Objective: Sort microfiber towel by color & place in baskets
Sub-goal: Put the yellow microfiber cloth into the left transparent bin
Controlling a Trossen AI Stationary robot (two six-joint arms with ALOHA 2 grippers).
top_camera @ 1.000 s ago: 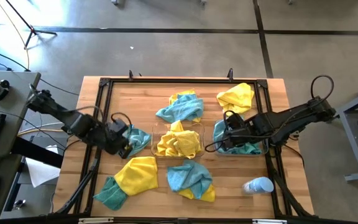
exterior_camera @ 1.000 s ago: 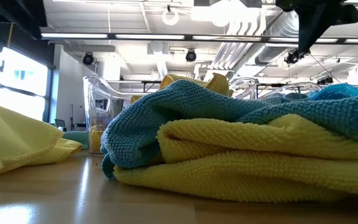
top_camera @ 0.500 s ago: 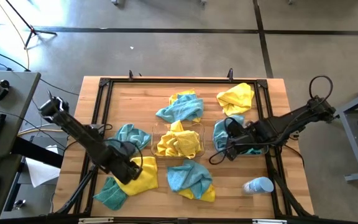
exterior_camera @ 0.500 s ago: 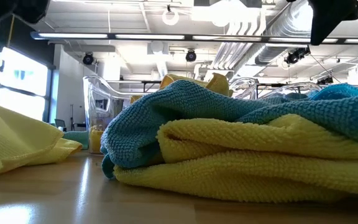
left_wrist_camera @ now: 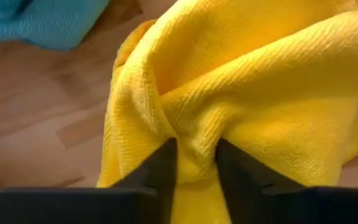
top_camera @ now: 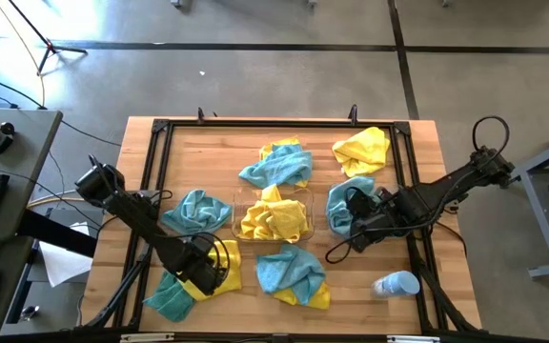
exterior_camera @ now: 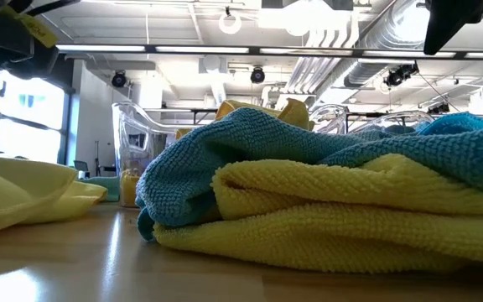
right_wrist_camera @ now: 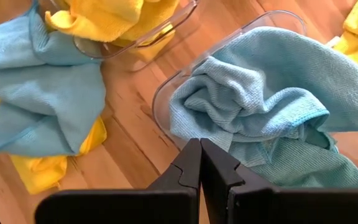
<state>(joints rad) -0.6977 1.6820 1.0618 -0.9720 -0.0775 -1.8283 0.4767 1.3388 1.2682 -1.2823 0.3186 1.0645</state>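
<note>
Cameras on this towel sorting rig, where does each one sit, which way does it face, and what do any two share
High view: overhead, facing down; both arms, left gripper on a yellow towel.
Low view: tabletop height, facing level across piled towels; dark arm parts at the top corners.
Left wrist view: fingers pinching the yellow towel.
Right wrist view: shut right gripper above the teal towel in a clear basket.
Shared: high and left wrist views show that yellow towel.

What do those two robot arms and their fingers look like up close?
Both arms are dark, jointed and slim, with black cables looping beside them. The left gripper has yellow patches on its body, and its fingers are flat black blades that taper toward the tips. The right gripper has the same matte black, wedge-shaped fingers.
</note>
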